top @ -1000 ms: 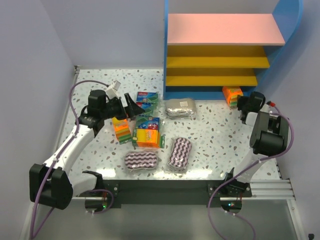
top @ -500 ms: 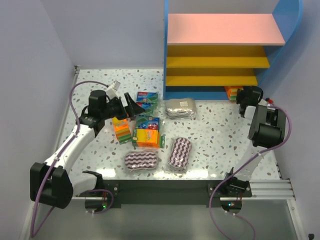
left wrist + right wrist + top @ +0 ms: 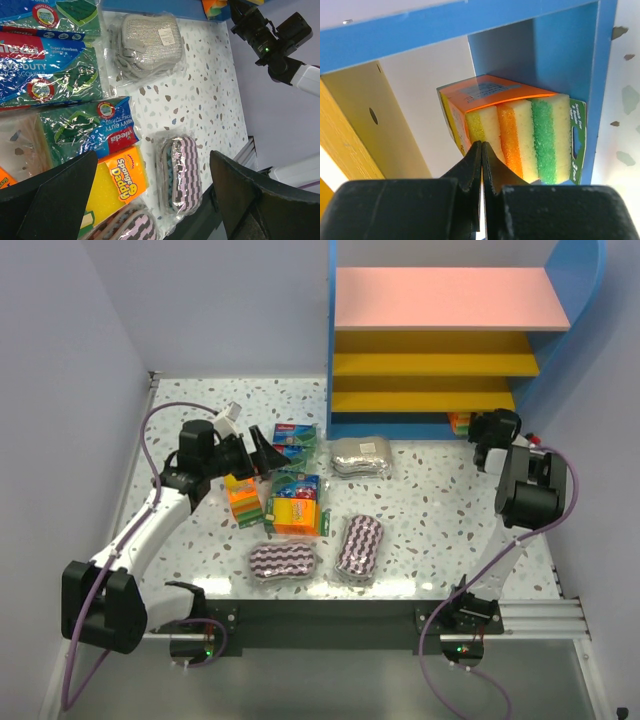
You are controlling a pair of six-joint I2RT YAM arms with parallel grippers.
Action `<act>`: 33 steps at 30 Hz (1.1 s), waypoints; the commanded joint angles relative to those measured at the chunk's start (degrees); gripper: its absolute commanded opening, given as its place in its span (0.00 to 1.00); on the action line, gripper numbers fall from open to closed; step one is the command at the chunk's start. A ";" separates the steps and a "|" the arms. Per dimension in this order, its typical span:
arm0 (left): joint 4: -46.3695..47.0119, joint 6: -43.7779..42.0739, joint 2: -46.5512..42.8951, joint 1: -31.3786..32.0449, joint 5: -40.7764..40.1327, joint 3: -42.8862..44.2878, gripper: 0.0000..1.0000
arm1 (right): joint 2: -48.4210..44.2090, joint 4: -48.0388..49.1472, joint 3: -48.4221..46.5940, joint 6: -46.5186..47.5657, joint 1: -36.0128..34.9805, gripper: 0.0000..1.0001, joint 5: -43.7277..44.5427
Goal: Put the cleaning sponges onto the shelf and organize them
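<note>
The shelf (image 3: 440, 298) stands at the back right. An orange-yellow-green sponge pack (image 3: 460, 422) lies in its bottom compartment by the blue side wall (image 3: 555, 50); it also shows in the right wrist view (image 3: 520, 135). My right gripper (image 3: 480, 427) is shut, its tips (image 3: 481, 147) against the pack's near edge, nothing between them. My left gripper (image 3: 262, 452) is open and empty above the packs on the table, also seen in its wrist view (image 3: 155, 175). Below it lie a Sponge Daddy pack (image 3: 117, 182) and a purple-white pad (image 3: 180, 172).
On the table lie a silvery scourer pack (image 3: 360, 456), three green-blue flat packs (image 3: 294, 437) (image 3: 296, 485), an orange sponge block (image 3: 243, 498), and two purple-white pads (image 3: 283, 562) (image 3: 358, 547). The yellow lower boards (image 3: 430, 365) hold nothing visible.
My right gripper has moved toward the shelf, and the orange-yellow-green pack has gone from the table in front into the bottom compartment. The left arm has not moved.
</note>
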State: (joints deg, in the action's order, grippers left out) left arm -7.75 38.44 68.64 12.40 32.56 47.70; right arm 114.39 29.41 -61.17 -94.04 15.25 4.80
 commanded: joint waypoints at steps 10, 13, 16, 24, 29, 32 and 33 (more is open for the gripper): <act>3.79 0.41 0.62 0.08 0.40 0.81 1.00 | -1.36 5.13 2.71 -3.87 -1.01 0.02 -2.95; 4.93 0.85 0.70 0.08 0.66 0.29 1.00 | -2.50 5.66 3.95 -3.35 -0.92 0.24 -4.35; 6.16 1.29 1.05 0.16 1.28 -0.15 1.00 | -3.29 7.67 6.05 -4.04 -0.92 0.46 -4.62; 6.78 0.94 1.23 0.08 1.72 -0.15 1.00 | -8.74 9.44 11.15 -2.91 -0.74 0.74 -7.70; 6.96 0.76 1.67 0.08 2.16 -0.15 1.00 | -13.66 5.76 13.61 1.22 -0.83 0.76 -11.12; 6.96 0.50 2.11 0.16 2.51 0.20 1.00 | -17.86 -1.26 14.41 7.88 -0.66 0.76 -15.41; 6.87 0.33 2.28 0.08 2.51 0.28 1.00 | -18.93 -4.94 13.02 11.56 -0.74 0.75 -16.65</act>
State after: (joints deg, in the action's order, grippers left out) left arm -3.88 38.96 70.46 12.40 33.69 47.64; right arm 101.19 31.09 -47.11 -91.59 14.63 -6.22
